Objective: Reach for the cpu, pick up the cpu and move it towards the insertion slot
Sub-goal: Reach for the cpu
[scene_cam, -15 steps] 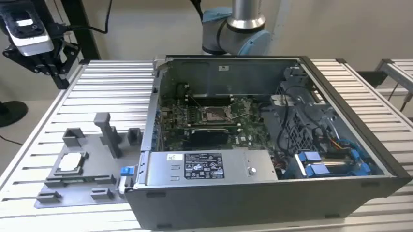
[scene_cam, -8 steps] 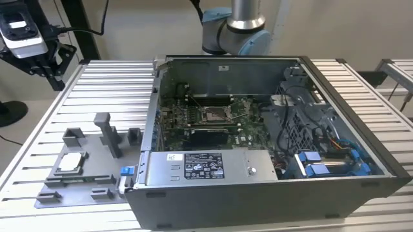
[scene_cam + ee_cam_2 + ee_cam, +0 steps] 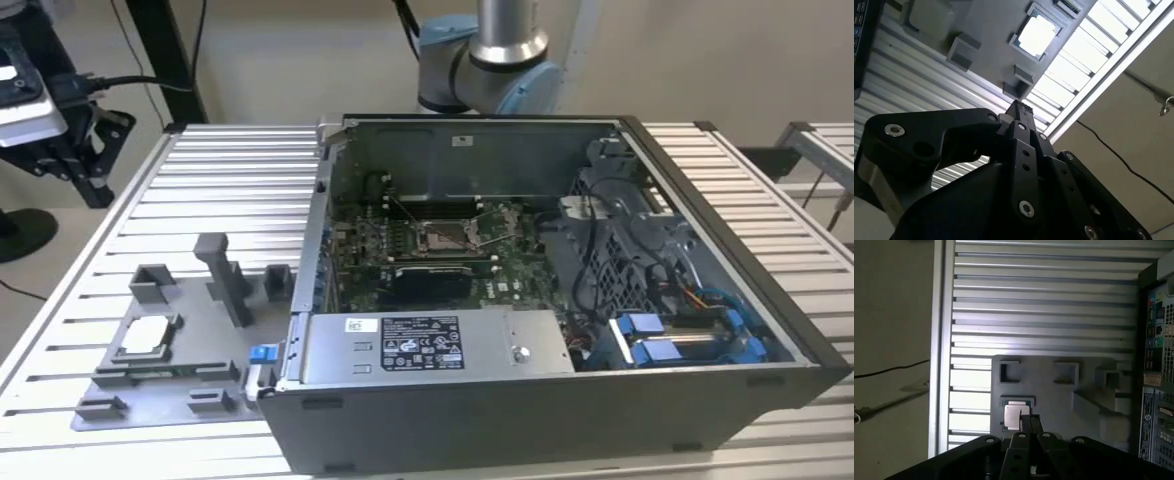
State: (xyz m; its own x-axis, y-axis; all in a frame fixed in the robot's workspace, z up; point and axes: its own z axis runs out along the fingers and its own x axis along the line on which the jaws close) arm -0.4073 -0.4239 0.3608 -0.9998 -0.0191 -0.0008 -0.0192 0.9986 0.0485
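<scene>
On slatted metal table (image 3: 227, 190), cpu (image 3: 144, 336), computer case (image 3: 534, 410)

The black jaws taper to a point, tips pressed together. Beyond the tips, apart from them, the cpu (image 3: 1036, 36) lies flat in a square frame on a grey plate (image 3: 989, 20) resting on the ribbed bench (image 3: 914, 85). Beside the jaws a cable (image 3: 1119, 155) crosses the floor (image 3: 1134, 90).

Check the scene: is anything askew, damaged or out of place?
Nothing stands out. The cpu lies flat in its nest on the grey fixture, and the insertion slot sits squarely on the board inside the open computer case. The gripper is clear of both.
</scene>
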